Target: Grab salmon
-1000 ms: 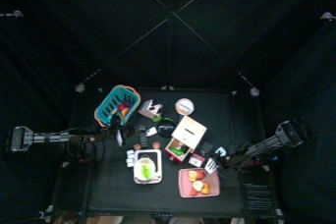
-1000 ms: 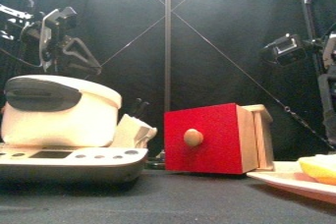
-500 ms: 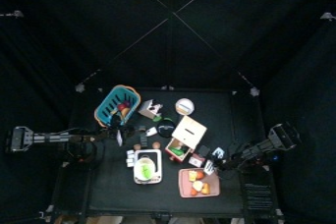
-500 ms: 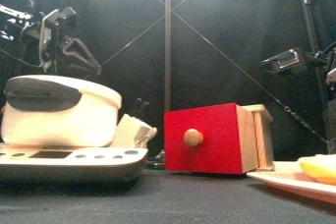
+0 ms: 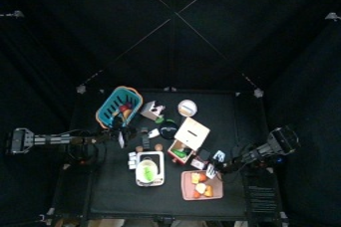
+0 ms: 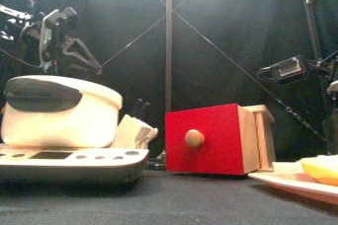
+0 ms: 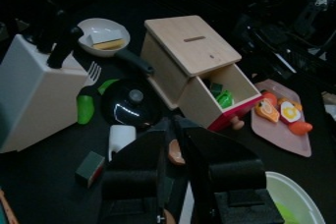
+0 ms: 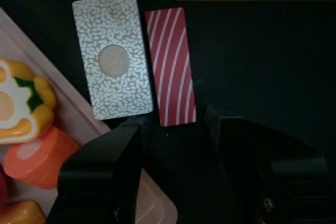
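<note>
Right now my right gripper (image 8: 174, 154) hangs with jaws spread over the red striped salmon piece and a patterned grey one (image 8: 110, 55). The orange piece (image 8: 50, 154) lies on the pink plate (image 8: 125, 184) just beside one fingertip. My left gripper (image 7: 184, 174) rests apart, fingers slightly open.
</note>
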Controlling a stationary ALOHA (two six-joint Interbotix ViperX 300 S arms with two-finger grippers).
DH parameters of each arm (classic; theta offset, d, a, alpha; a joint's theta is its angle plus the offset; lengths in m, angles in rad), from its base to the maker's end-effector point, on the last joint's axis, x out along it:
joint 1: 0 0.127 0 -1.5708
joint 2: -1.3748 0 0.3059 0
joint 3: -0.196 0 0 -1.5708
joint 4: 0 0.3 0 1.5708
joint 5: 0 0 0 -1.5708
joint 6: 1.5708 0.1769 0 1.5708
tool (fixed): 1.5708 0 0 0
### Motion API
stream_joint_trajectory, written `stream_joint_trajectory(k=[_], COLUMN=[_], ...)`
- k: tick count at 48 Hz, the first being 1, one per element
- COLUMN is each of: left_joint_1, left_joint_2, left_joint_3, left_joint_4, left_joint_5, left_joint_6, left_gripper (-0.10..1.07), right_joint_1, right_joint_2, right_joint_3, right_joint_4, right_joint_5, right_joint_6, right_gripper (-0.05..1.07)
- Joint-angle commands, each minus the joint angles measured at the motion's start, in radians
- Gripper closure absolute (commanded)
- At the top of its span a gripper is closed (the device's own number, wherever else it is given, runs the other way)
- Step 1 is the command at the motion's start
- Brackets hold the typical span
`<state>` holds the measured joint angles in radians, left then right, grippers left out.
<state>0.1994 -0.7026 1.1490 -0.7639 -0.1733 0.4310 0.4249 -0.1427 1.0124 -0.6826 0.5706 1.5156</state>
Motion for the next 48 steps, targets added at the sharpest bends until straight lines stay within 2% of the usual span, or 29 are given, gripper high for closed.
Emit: stream_joint_trajectory(k=[1, 14, 30, 39, 48], left_joint_1=[0.002, 0.002, 0.0, 0.0, -0.002], left_joint_2=[0.0, 0.002, 0.0, 0.0, 0.0], left_joint_3=[-0.015, -0.014, -0.014, -0.014, -0.014], left_joint_4=[0.005, 0.003, 0.002, 0.002, 0.002], left_joint_5=[-0.003, -0.003, -0.003, -0.003, -0.003], left_joint_6=[0.002, 0.002, 0.0, 0.0, 0.0], left_gripper=[0.4, 0.4, 0.4, 0.4, 0.4], right_joint_1=[-0.002, -0.002, 0.008, 0.009, 0.029], right_joint_2=[-0.008, -0.02, -0.156, -0.172, -0.179], right_joint_3=[-0.012, -0.017, -0.052, -0.06, -0.106], right_joint_4=[-0.003, 0.011, 0.014, 0.017, 0.049], right_joint_5=[0.003, 0.02, 0.17, 0.167, 0.138], right_joint_6=[0.0, 0.0, 0.0, 0.002, -0.002], right_gripper=[0.22, 0.37, 0.39, 0.39, 0.39])
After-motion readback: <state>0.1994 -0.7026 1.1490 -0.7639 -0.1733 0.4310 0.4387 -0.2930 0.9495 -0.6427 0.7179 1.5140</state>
